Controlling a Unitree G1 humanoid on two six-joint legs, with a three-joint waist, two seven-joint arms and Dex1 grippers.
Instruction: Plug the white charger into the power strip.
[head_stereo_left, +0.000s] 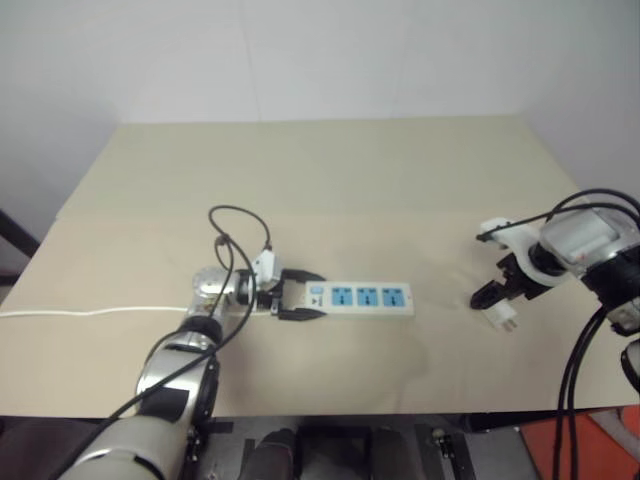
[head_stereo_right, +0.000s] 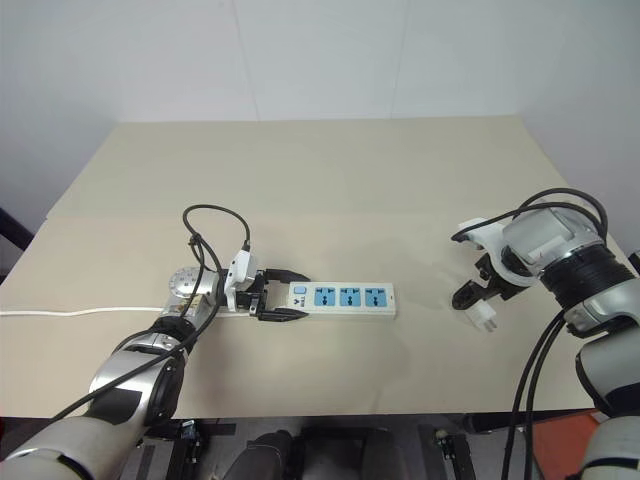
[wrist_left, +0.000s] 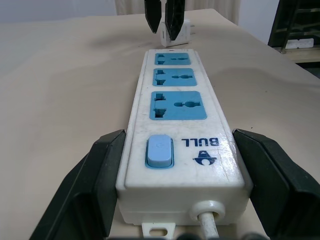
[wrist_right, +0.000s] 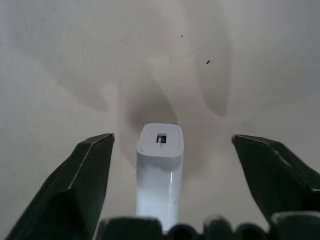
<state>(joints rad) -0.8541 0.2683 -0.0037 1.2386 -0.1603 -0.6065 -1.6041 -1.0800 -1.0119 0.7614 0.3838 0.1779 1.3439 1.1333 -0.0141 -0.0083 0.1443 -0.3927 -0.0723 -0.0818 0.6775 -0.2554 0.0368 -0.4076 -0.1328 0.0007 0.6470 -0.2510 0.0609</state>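
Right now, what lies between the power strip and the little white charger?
Only bare table lies between the power strip and the white charger, in both eye views.

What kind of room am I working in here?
Probably a lab or test bench, not a home: a bare beige table against plain white walls, holding a power strip and a white charger, with shelving off to one side.

Even soft overhead light; faint shadows on table (head_stereo_left: 300, 180); right wrist view slightly blurred.
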